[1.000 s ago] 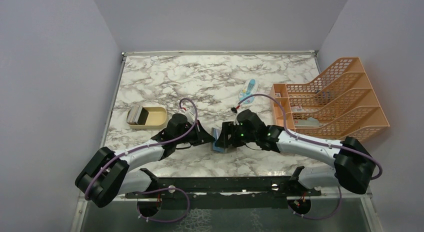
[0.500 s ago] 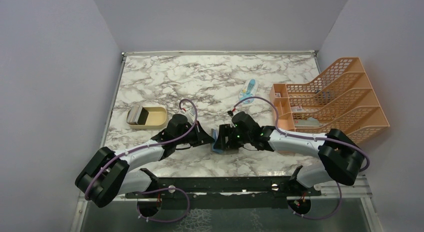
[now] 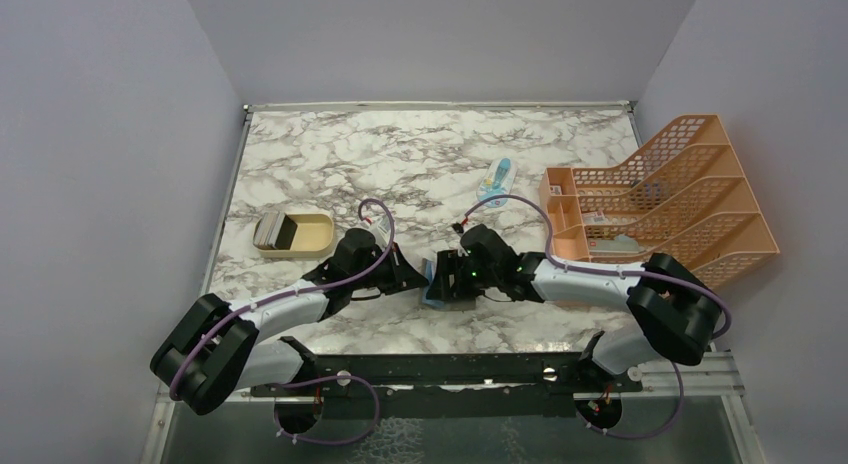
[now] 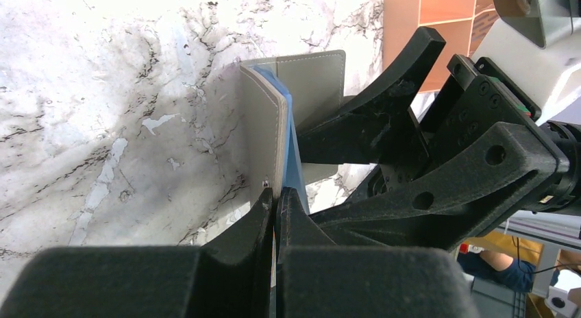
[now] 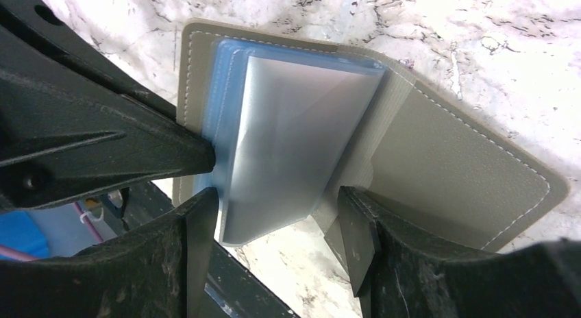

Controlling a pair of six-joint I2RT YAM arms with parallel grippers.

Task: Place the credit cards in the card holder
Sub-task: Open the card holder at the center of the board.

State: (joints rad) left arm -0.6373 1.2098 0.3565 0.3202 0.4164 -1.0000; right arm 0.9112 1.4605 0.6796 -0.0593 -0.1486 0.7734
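The card holder (image 3: 436, 281) stands open on the marble tabletop (image 3: 330, 154), between the two arms, and both tools meet at it. The left tool (image 3: 421, 276) comes to the card holder from its left side. In the left wrist view this tool (image 4: 275, 201) is closed, and its two fingers pinch the near edge of one grey cover of the card holder (image 4: 264, 140), which stands upright with the blue pockets just behind it.

The right tool (image 3: 447, 280) comes to the card holder from its right side. In the right wrist view the card holder (image 5: 445, 167) is spread with its two grey covers apart, and the bundle of pale blue and clear pockets (image 5: 288, 140) rises from the middle. The jaws of the right tool (image 5: 277, 198) stand apart, one finger on each side of this bundle. The left one touches the edge of the bundle; if the other one presses it, I cannot tell.

To the left of the card holder, well apart from it, lies a tan tray (image 3: 300, 252). In its left compartment is a greyish stack, the credit cards (image 3: 270, 230); their print is too small to read. Behind the card holder and a little to its right lies a blue-and-white packet (image 3: 496, 176). Far to the right of the card holder stands an orange mesh rack (image 3: 660, 194).
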